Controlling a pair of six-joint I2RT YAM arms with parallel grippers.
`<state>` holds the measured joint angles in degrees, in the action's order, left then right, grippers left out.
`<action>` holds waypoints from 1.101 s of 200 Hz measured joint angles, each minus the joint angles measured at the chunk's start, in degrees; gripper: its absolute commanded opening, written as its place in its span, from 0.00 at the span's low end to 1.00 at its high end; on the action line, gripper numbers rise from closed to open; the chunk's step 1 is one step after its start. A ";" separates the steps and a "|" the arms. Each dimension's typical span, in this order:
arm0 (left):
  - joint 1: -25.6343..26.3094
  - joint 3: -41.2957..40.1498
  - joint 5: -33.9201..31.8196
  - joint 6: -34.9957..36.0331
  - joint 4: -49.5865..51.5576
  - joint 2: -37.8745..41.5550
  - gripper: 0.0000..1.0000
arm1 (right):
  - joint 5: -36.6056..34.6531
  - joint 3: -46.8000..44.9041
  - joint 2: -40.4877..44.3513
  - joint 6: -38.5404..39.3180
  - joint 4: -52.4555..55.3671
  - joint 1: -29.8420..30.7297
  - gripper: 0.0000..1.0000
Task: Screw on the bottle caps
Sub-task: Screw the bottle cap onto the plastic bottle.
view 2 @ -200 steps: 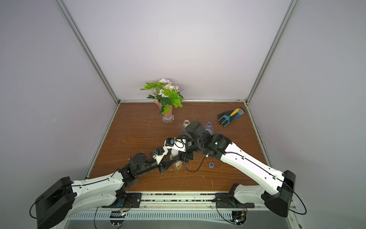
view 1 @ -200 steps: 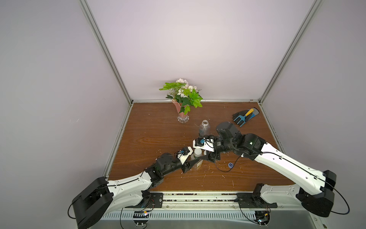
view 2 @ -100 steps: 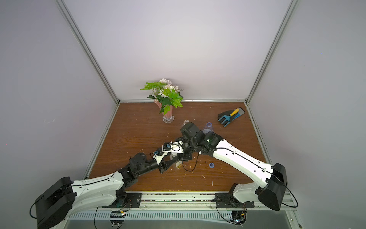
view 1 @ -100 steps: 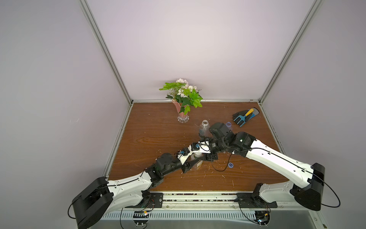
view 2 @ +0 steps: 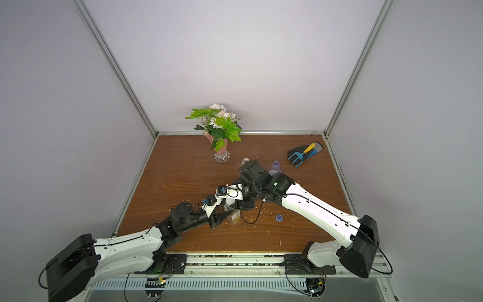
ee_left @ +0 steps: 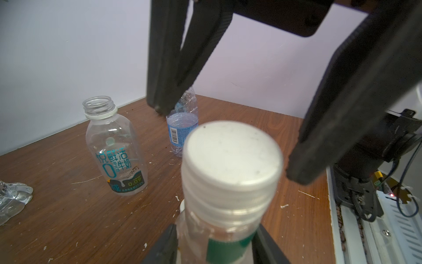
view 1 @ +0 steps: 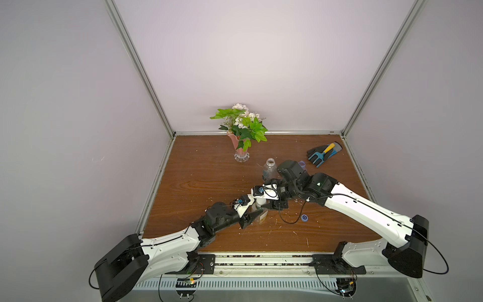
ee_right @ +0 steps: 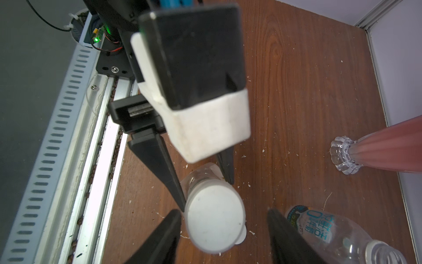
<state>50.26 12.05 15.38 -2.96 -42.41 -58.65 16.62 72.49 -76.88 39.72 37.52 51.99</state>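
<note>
Operator: Status of the left end effector [ee_right: 206, 194] is requested.

Observer: It is closed narrowly on the small squarish clear plastic bottle with a green neck ring [ee_left: 219, 243], gripped near that ring. The bottle is held near the front middle of the brown wooden surface [view 1: 209, 183]; whether its base is rested there cannot be told.

Operator: Location of the cap is needed.

Observer: A plain white round plastic screw cap [ee_right: 214, 219] is seated on the held bottle's mouth.

Operator: Is it gripped by the right end effector [ee_left: 229, 144]?

Observer: No contact is seen. The jaws are spread wide, one on each side of the cap, and a gap is shown on both sides.

Operator: Positions of the remaining task items are requested.

Observer: A round clear plastic bottle with a dark label band [ee_left: 116, 150] is stood upright and uncapped farther back, close by the right arm's wrist. A blue-labelled clear plastic bottle [ee_left: 182, 132] is stood near it. A blue round plastic cap with a white swirl mark [view 1: 304, 217] is laid flat on the surface, well apart from all three bottles, near the right arm.

Operator: Other objects are to be listed.

Observer: A pink vase of green leaves and pale flowers [view 1: 236, 146] is placed at the back, and a dark glove with a yellow-handled tool [view 1: 324, 154] is laid in the far right corner.
</note>
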 measured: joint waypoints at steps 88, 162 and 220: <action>0.00 0.00 0.00 0.00 -0.07 -0.33 0.53 | 1.77 0.02 -1.84 -0.02 0.02 -0.04 0.58; 0.00 0.00 0.02 0.00 -0.33 -0.87 0.54 | 1.86 -0.02 -2.21 -0.09 -0.07 -0.04 0.45; 0.00 0.00 0.04 -0.02 -0.85 -1.25 0.54 | 1.90 -2.01 -1.03 -2.78 -2.45 -0.11 0.27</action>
<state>50.26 12.05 15.42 -2.98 -43.27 -59.90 18.52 70.48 -77.91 36.95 35.07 51.88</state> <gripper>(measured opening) 0.539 0.427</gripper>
